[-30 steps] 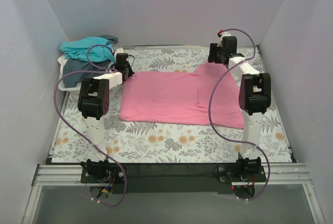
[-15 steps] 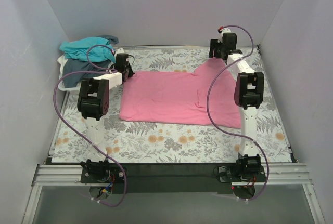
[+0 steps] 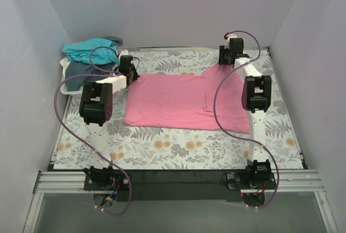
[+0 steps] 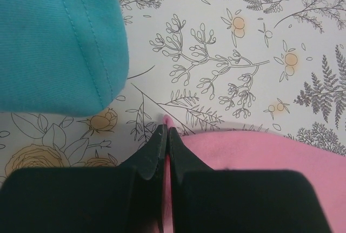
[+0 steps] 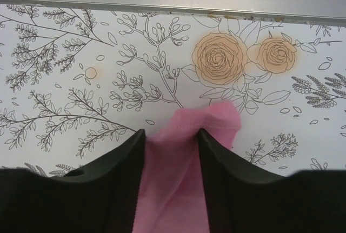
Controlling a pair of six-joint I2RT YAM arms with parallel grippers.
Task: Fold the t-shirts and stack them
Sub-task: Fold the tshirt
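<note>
Both right fingers [image 5: 102,190] have drawn closer around the pink t-shirt [image 3: 173,100] corner.

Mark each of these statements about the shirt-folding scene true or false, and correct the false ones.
1. The pink t-shirt lies spread out on the table. True.
2. The teal t-shirt lies on top of the pink one. False: it sits on the pile in the white basket at the far left, apart from the pink one.
3. The left gripper is shut on an edge of the pink t-shirt. True.
4. The right gripper has only bare table between its fingers. False: bunched pink fabric fills the gap between them.
5. The grey-blue t-shirt lies folded at the near edge of the table. False: it is in the basket, under the teal one.
</note>
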